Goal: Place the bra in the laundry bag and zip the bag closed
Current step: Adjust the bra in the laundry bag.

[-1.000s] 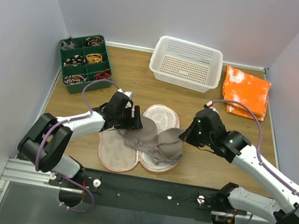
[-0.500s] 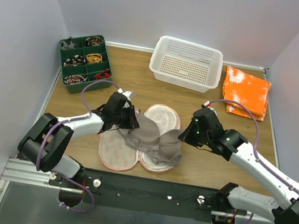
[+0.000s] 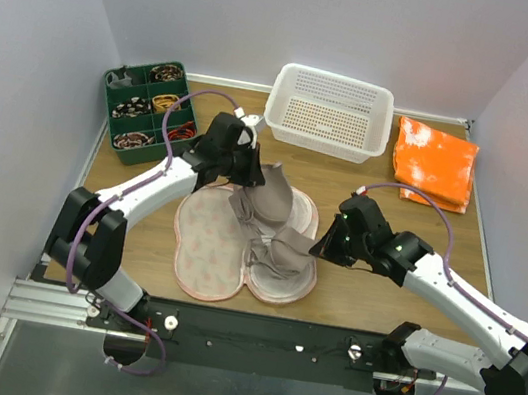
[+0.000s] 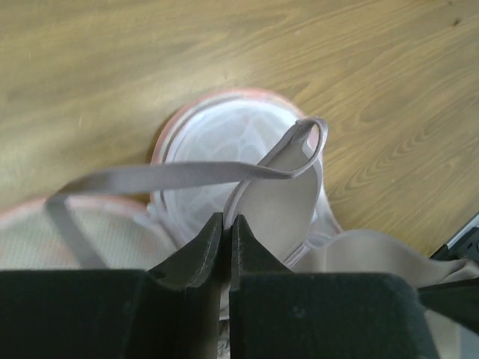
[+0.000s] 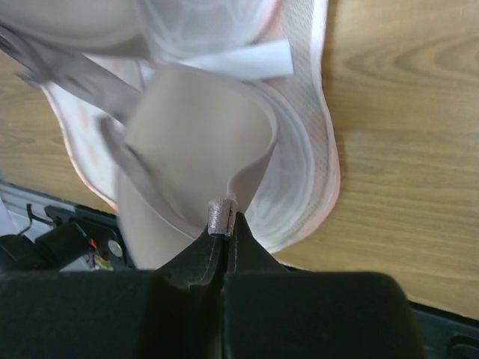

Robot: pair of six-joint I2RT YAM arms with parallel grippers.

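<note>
The taupe bra hangs stretched between both grippers over the open laundry bag, whose two pale pink halves lie flat on the table. My left gripper is shut on the bra's far end, raised above the bag's back rim. In the left wrist view the jaws pinch the edge of a cup, a strap loops away, and the bag's mesh lining lies below. My right gripper is shut on the other end. The right wrist view shows its jaws nipping the band's tip, with the cup over the bag's rim.
A white perforated basket stands at the back centre. A folded orange-and-white cloth lies at the back right. A green compartment tray of small items sits at the back left, close to my left arm.
My left gripper has shut on the bra's end and swung up and toward the back, pulling the bra taut. The right gripper has kept its grip and shifted slightly nearer.
</note>
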